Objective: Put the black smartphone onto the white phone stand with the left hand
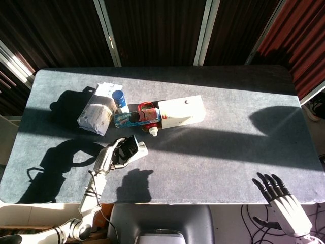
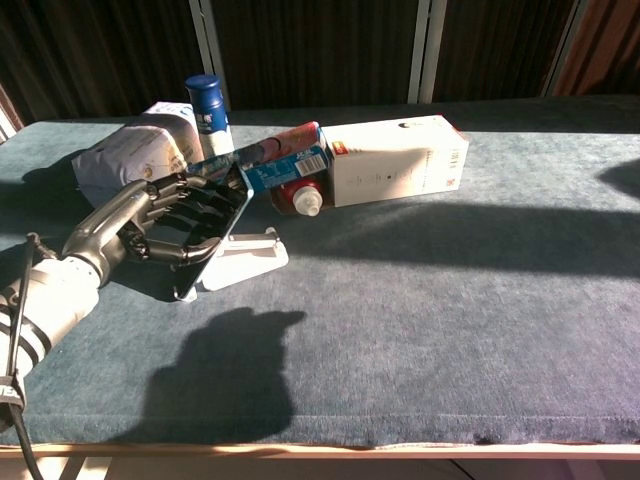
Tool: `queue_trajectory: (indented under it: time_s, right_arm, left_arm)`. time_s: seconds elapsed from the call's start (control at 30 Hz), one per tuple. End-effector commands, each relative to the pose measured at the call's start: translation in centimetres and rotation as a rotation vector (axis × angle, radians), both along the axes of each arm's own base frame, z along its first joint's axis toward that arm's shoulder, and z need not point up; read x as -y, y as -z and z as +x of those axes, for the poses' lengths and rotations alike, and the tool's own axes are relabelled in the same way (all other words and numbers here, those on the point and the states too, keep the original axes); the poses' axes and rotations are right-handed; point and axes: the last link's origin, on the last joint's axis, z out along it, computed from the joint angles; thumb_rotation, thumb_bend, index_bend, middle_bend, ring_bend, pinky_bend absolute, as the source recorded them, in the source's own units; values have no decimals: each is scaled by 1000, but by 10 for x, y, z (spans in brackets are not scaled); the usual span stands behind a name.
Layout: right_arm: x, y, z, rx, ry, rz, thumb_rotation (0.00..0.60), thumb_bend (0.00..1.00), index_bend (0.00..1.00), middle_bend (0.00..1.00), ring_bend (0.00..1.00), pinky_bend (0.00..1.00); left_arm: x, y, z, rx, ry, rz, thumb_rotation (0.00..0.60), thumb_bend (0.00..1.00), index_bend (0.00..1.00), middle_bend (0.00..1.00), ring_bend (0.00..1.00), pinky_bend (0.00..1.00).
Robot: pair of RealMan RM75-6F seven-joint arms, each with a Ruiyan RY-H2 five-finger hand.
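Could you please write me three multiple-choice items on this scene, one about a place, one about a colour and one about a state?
1. Where does the white phone stand lie?
A. at the table's far right edge
B. on the table just in front of the white box and the blue packet
C. on top of the grey bag

2. What colour is the cap of the small bottle behind the bag?
A. blue
B. yellow
C. green

3. What is the left hand doing?
A. lying flat and bare on the table
B. gripping the white box
C. holding the black smartphone tilted against the stand

Answers: 1 B, the stand sits on the cloth in front of that cluster. 2 A, the chest view shows a blue cap. 3 C, the fingers wrap the phone at the stand; the right hand hangs off the table with spread fingers.
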Motion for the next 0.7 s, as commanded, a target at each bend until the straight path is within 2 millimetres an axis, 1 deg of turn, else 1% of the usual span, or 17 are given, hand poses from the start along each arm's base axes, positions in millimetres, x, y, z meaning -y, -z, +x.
queue_trajectory:
  time_s: [0.03, 0.07, 0.13, 0.23, 0.3, 0.5, 0.57, 0.63, 0.7]
  right_arm:
    - [0, 0, 0, 1, 0, -1, 600, 249, 0, 0, 0, 0]
    - [0, -1, 0, 2, 0, -1, 600, 249, 0, 0, 0, 0]
    - [0, -1, 0, 3, -1, -3, 600, 249, 0, 0, 0, 0]
    - [0, -1, 0, 4, -1, -3, 600, 249, 0, 0, 0, 0]
    - [0, -1, 0, 4, -3, -3, 600, 249, 0, 0, 0, 0]
    - [-1, -2, 0, 6, -3, -6, 600, 249, 0, 0, 0, 0]
    - [-1, -2, 0, 5, -3, -5, 600, 249, 0, 0, 0, 0]
    - [-1, -2, 0, 6, -3, -5, 600, 248, 0, 0, 0, 0]
    - [-1, -2, 0, 6, -3, -6, 600, 248, 0, 0, 0, 0]
  left_arm:
    - [0, 1, 0, -5, -4, -9, 600, 356, 312, 513, 288, 238]
    - [0, 1, 0, -7, -5, -9, 600, 353, 295, 479, 265, 225]
    - [-1, 1, 0, -6, -10, -7, 600, 346, 238, 370, 196, 184]
    - [-2, 1, 1, -4, -15, -3, 600, 343, 167, 264, 130, 132]
    - [-2, 1, 2, 1, -19, 3, 600, 343, 130, 218, 96, 109]
    - [-2, 1, 2, -6, -18, -4, 600, 341, 83, 159, 43, 69]
    - [-2, 1, 2, 0, -18, 0, 600, 343, 60, 113, 18, 56]
    - [-3, -1, 2, 0, -15, 7, 600, 338, 21, 28, 0, 43]
    - [-3, -3, 2, -3, -9, 17, 600, 330, 3, 1, 0, 30]
